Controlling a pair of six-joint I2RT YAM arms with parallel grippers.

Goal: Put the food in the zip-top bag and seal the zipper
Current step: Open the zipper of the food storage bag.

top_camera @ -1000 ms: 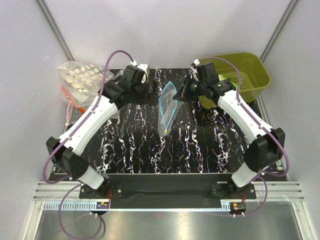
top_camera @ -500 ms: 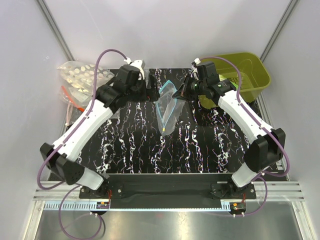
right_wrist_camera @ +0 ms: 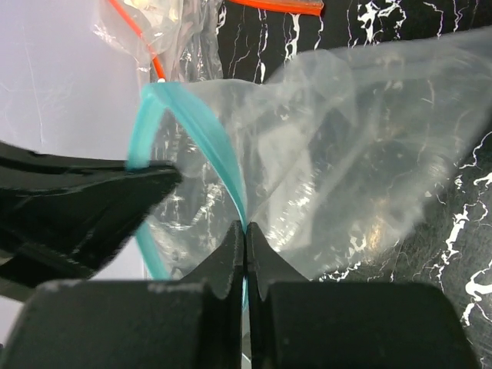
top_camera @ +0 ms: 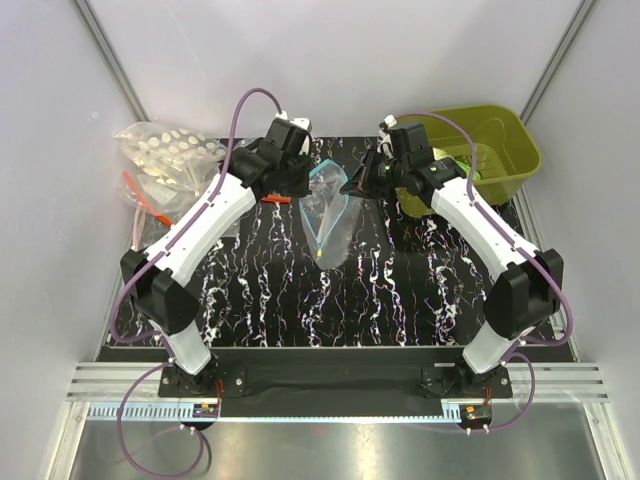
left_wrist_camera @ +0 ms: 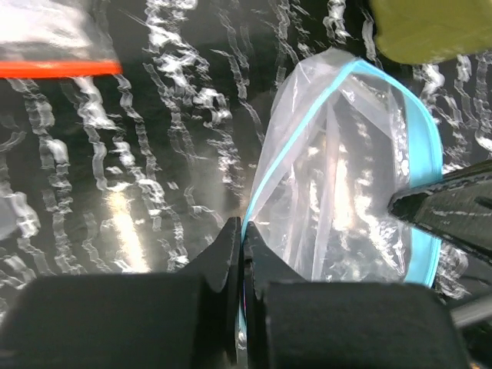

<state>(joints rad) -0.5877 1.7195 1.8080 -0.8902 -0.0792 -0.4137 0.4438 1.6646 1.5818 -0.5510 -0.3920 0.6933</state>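
Observation:
The zip-top bag (top_camera: pixel 326 218) hangs between my two grippers above the black marbled mat, mouth up and spread open. My left gripper (top_camera: pixel 300 188) is shut on the left side of the teal zipper (top_camera: pixel 322 172). In the left wrist view the strip (left_wrist_camera: pixel 286 146) runs straight into my shut left gripper (left_wrist_camera: pixel 244 231). My right gripper (top_camera: pixel 352 186) is shut on the right side of the mouth. The right wrist view shows the zipper (right_wrist_camera: pixel 206 127) pinched in that shut gripper (right_wrist_camera: pixel 245 229), and the clear bag (right_wrist_camera: pixel 346 146) beyond. The food is partly in view in the olive-green bin.
An olive-green bin (top_camera: pixel 505 135) stands at the back right. At the back left lie a clear bag of white round pieces (top_camera: pixel 165 150) and a clear bag with a red-orange strip (top_camera: pixel 150 207).
My left arm swung in to the bag and its gripper shut on the left side of the zipper. The bag's mouth has spread wider. The right gripper kept its hold.

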